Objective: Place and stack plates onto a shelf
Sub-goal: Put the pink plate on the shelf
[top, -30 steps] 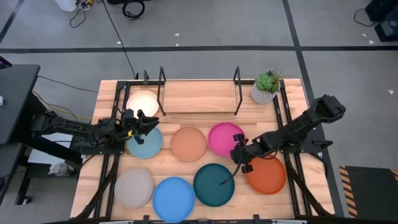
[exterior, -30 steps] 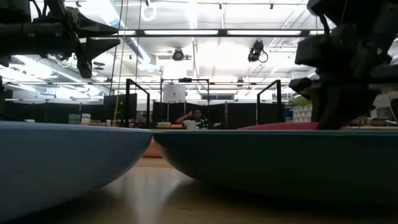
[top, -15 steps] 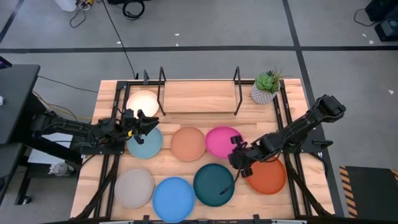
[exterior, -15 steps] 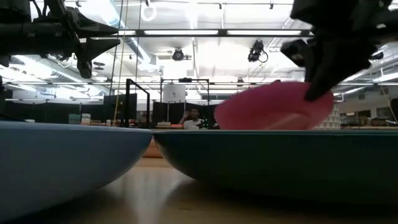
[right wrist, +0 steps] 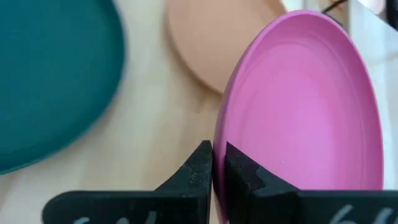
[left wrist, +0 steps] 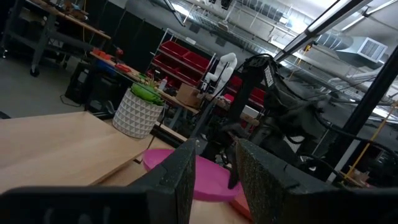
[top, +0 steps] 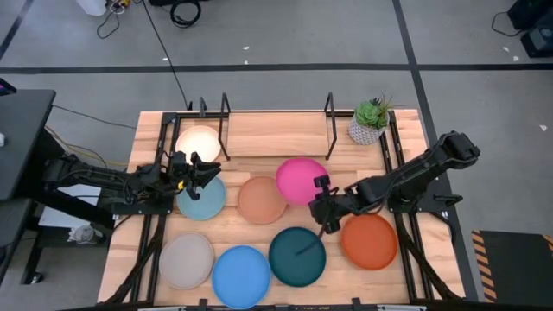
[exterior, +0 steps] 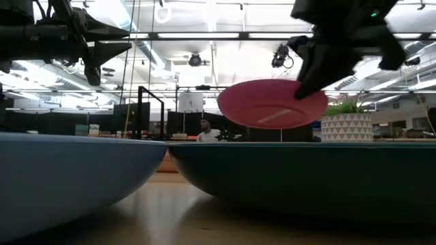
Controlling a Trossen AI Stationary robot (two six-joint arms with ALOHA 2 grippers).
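The magenta plate (top: 301, 179) hangs in the air over the table's middle, held by my right gripper (top: 320, 201), which is shut on it; in the low view the magenta plate (exterior: 271, 102) floats above the teal plate (exterior: 300, 177). The cream plate (top: 198, 141) lies on the table, left of the wooden shelf (top: 276, 134). Pale blue (top: 204, 200), peach (top: 259, 199), teal (top: 296, 256), orange (top: 370, 241), bright blue (top: 240, 275) and grey-beige (top: 185, 260) plates lie flat on the table. My left gripper (top: 204, 169) hovers open over the pale blue plate's far edge. My right gripper pinches the magenta plate's rim (right wrist: 218, 148) between its two fingers (right wrist: 200, 169), on the plate's near-right edge. The fingers come steeply down from the table's right and near side. The plate is lifted clear of the table, with a marked tilt.
A small potted plant (top: 369, 122) stands at the table's far right corner beside the shelf's black upright rods (top: 329, 125). The shelf shows bare wood. A person (exterior: 202, 129) is far off in the room behind.
My right gripper has raised the magenta plate from the table: first its gripped edge tipped up, then the whole plate came clear. Gripper and plate have moved up and toward the table's left and far edge, nearer the shelf.
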